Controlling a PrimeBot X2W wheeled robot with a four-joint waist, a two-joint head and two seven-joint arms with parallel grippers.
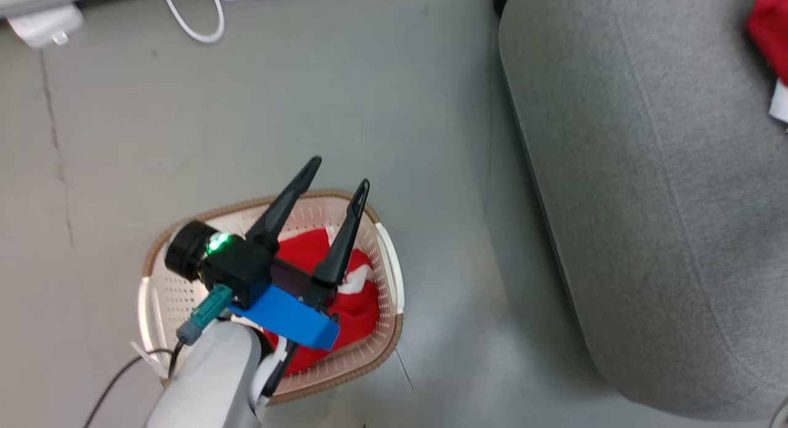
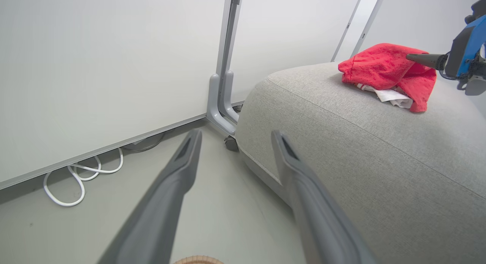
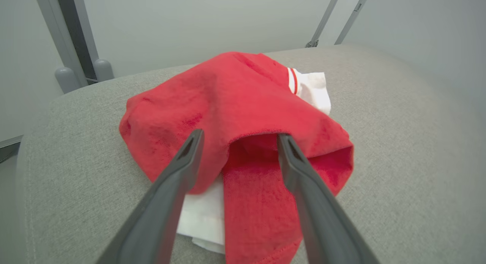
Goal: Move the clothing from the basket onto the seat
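Left gripper [image 1: 341, 171] hovers wide open, empty, over the basket [image 1: 161, 246] – red clothing [image 1: 360, 308] inside. Right gripper [image 3: 240, 135], likewise spread, clasps nothing – poised at a red garment [image 3: 212, 100] lying on the seat [image 3: 398, 142].

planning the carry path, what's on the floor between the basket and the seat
Nothing: in the head view, the stretch between the basket and the seat is bare grey floor, with no object lying on it.

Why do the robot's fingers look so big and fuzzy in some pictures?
Left wrist view: the fingers sit by the wide lens, so they look huge and soft; the seat looks sharper. Right wrist view: same fuzzy fingers, crisp red clothing. Head view: farther away, the fingers look small and sharp.
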